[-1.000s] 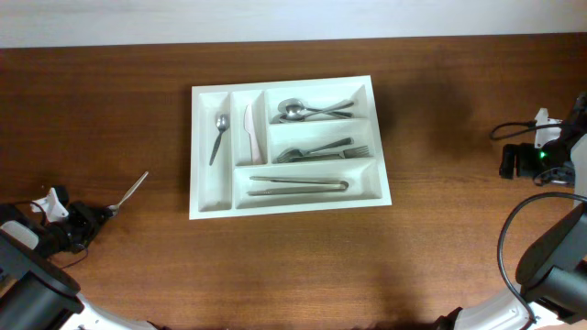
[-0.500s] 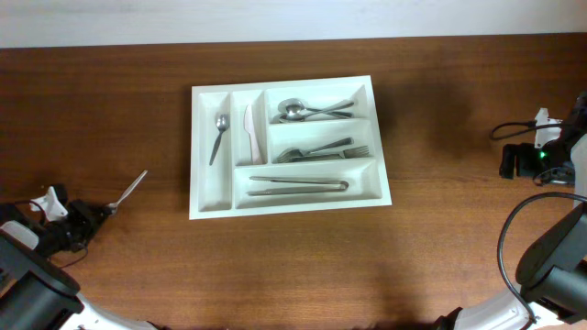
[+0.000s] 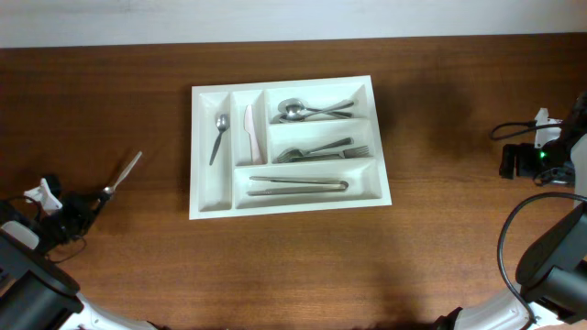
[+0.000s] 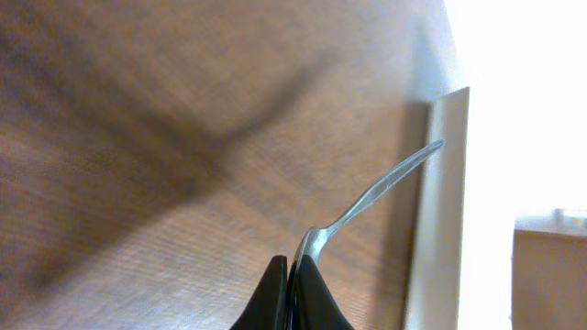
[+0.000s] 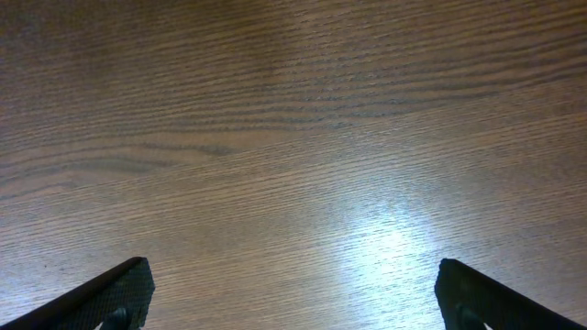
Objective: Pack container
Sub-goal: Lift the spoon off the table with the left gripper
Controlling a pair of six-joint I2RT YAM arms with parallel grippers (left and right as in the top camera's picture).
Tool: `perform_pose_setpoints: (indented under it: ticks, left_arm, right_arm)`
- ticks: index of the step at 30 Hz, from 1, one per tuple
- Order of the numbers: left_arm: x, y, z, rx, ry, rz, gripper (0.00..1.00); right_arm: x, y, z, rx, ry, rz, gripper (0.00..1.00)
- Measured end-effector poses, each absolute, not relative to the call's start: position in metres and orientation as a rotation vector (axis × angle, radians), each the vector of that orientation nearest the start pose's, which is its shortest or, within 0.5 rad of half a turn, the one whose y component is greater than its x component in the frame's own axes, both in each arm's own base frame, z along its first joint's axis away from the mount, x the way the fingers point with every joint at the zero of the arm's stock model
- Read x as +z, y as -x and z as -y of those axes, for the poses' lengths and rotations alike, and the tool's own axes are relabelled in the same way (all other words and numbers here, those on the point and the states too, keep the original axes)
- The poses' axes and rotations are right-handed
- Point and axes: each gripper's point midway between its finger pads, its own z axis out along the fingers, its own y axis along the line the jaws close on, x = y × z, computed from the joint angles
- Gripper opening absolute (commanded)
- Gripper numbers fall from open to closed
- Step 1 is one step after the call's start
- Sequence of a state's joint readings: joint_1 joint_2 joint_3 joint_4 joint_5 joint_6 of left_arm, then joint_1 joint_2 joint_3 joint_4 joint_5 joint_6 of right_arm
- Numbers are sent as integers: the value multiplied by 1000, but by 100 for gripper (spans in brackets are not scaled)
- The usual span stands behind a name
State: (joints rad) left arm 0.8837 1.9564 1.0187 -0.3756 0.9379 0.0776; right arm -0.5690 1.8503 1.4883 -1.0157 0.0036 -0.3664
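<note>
At the near left, the left gripper [image 3: 95,197] has its jaws clamped on one end of a thin steel utensil [image 3: 124,172]. It looks light, stiff and slick, and may swivel in so small a pinch. Its long axis runs far-right, with the free end aimed at the container [image 3: 212,188]. The container lies mid-table, long side left-to-right and open upward. It is probably rigid, light plastic, best gripped by the rim. At far right, the right gripper [image 5: 293,298] has its jaws wide apart.

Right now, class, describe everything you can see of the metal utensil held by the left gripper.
The metal utensil is slim, silvery and shiny, its curved handle ending in a narrow tip. Its wider end is pinched in the shut left gripper, hiding whether it is spoon or fork. The handle slants toward the container without reaching it. Its shadow lies apart on the wooden table, so it seems lifted.
</note>
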Motion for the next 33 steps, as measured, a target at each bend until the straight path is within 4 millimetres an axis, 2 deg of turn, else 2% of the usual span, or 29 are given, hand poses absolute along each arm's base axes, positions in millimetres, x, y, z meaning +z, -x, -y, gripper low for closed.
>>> perform_pose_setpoints:
  ticks: [16,25,28,33]
  left_arm:
    - [72,-348,-162,-1194,617,-1986,2]
    - [82,-364,-120,-1288,494,-2014,2]
    - [97,-371,-104,-1264,434,-2046,2]
    - [136,-381,-80,-1147,398,-2115,2]
  right_arm:
    - [95,-329,211,-134,-301,-2953,99]
    - [95,-329,211,-134,-301,-2953,99]
    - [95,-329,211,-134,-301,-2953,99]
    - [95,-329,211,-134,-301,-2953,99]
